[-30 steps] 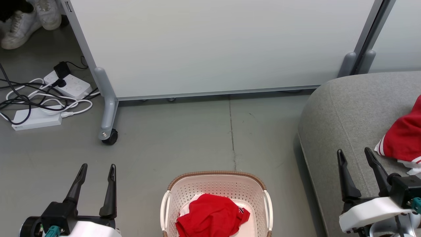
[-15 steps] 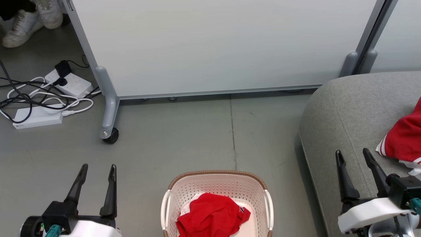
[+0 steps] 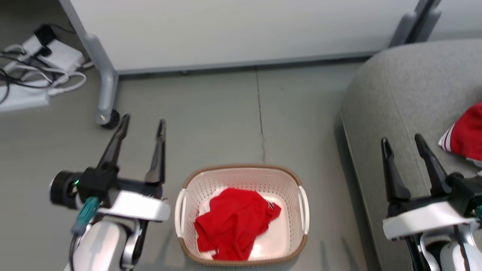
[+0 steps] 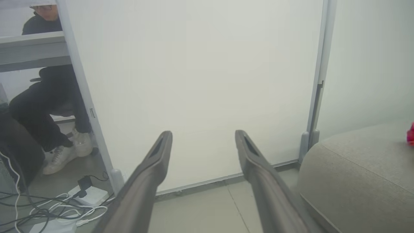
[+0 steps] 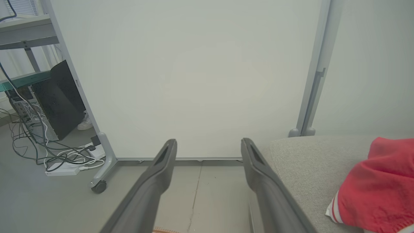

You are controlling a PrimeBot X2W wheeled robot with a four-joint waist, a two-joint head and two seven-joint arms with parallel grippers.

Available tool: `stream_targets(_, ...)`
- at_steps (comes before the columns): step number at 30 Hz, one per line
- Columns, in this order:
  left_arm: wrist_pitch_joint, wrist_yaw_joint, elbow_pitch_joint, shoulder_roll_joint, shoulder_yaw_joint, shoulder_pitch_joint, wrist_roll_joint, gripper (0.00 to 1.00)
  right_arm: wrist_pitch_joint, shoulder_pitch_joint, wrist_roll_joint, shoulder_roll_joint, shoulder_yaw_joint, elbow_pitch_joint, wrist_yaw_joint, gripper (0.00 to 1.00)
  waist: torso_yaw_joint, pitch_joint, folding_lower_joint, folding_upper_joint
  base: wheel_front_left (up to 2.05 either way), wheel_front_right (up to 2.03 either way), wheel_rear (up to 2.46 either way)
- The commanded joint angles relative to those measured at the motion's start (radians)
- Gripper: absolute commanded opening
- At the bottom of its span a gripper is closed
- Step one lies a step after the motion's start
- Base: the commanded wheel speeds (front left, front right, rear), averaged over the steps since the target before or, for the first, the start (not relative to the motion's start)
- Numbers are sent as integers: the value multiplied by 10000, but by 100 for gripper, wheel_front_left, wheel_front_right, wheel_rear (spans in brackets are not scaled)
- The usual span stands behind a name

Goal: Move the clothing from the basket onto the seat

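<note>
Crumpled red clothing [image 3: 234, 223] lies in the white perforated basket [image 3: 290, 183] with a brown rim, on the floor low in the middle of the head view. A second red garment with white stripes [image 3: 465, 134] [image 5: 376, 191] rests on the grey seat [image 3: 395, 94] [image 5: 310, 165] [image 4: 355, 168] at the right. My left gripper [image 3: 143, 122] [image 4: 203, 134] is open and empty, raised above the floor left of the basket. Just as open and empty, my right gripper [image 3: 401, 141] [image 5: 208, 142] hovers over the seat's front left part, left of the striped garment.
A pale grey wheeled partition [image 3: 233, 30] stands behind, its caster [image 3: 109, 119] close to my left fingertips. Power strips and cables [image 3: 34, 79] lie on the floor at far left. In the left wrist view a person [image 4: 48, 106] sits behind the partition.
The head camera has tilted down, so the basket shows more fully. My left gripper has come forward, toward the basket's left side. The right gripper keeps its place over the seat.
</note>
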Motion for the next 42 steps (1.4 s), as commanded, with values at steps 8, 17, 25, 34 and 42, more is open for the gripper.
stream_targets(8,-11,-821,1845,-713,-868,-1899,251,100,-417,-1218,155,-35,215,-287,6,100,-945,2583,0,-1,0,0,0)
stream_targets(17,103,-1715,5012,-1342,-1758,-3920,491,100,-1000,-2219,318,-27,313,-497,6,100,-1607,4985,0,-1,0,0,0)
stream_targets(25,415,-2324,7842,-1407,-2075,-5438,433,100,-1560,-2884,573,-22,846,-560,6,100,-2508,6538,0,-1,0,0,0)
stream_targets(34,1388,-2641,10263,-932,-2468,-6655,505,100,-1974,-3331,1067,-22,1422,-343,6,100,-3430,7666,0,-1,0,0,0)
stream_targets(42,2239,-2701,11456,-464,-2620,-7158,415,100,-2109,-3613,1620,-25,1919,-110,6,100,-4015,8234,0,-1,0,0,0)
